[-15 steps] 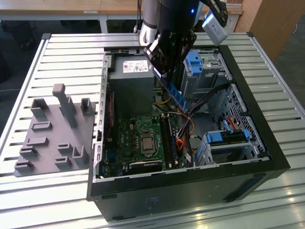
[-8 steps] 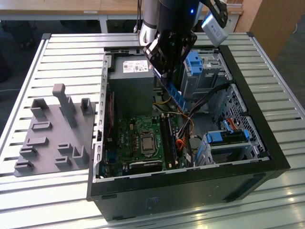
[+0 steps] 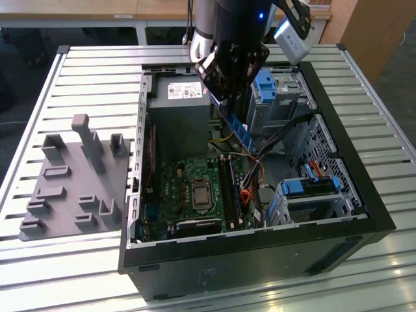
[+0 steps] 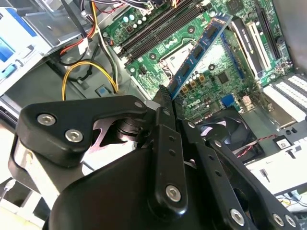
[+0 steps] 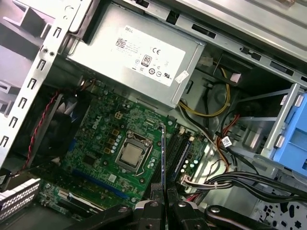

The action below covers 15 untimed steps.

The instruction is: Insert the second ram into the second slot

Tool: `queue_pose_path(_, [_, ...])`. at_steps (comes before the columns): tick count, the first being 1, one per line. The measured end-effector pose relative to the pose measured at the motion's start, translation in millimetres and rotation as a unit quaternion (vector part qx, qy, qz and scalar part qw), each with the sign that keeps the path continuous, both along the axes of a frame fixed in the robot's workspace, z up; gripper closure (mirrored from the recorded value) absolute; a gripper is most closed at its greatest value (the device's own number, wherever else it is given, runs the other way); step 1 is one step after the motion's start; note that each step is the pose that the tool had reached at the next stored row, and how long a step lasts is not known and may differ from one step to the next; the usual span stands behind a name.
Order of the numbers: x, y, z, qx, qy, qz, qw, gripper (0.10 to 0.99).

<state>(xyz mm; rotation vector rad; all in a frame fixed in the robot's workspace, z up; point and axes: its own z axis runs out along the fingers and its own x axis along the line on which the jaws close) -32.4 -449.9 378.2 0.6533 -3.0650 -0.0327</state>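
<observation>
Closest in the second wrist view are the black, bolted finger links of the gripper (image 4: 165, 96), its jaws clamped on one end of the second ram (image 4: 199, 50), a thin, long blue circuit-board stick. The stick juts out at a tilt, held in the air over the green motherboard (image 4: 211, 81) (seated in nothing). The long black memory slots (image 4: 158, 26) lie beyond it. In the first wrist view the stick shows edge-on between the square silver processor (image 5: 130, 154) and those slots. In the exterior view it hangs just beside the grey metal power supply box (image 3: 179, 110), inside the open black computer case (image 3: 260, 260) on the grey slatted metal table (image 3: 84, 71).
</observation>
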Motion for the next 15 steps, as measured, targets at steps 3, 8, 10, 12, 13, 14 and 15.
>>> queue_pose_path(3, [0.0,0.0,-0.1,-0.0001,0.0,-0.006,1.0,0.949])
queue_pose_path(8, [0.0,0.0,-0.1,-0.0004,0.0,-0.016,0.9999,0.949])
queue_pose_path(10, [0.0,0.0,-0.2,-0.0004,0.0,-0.02,0.9998,0.949])
queue_pose_path(12, [0.0,0.0,-0.2,-0.0005,0.0,-0.024,0.9997,0.949])
queue_pose_path(13, [0.0,0.0,-0.2,-0.0006,0.0,-0.026,0.9997,0.949])
queue_pose_path(14, [0.0,0.0,-0.2,-0.0006,0.0,-0.028,0.9996,0.949])
queue_pose_path(15, [0.0,0.0,-0.2,-0.0007,0.0,-0.03,0.9996,0.949])
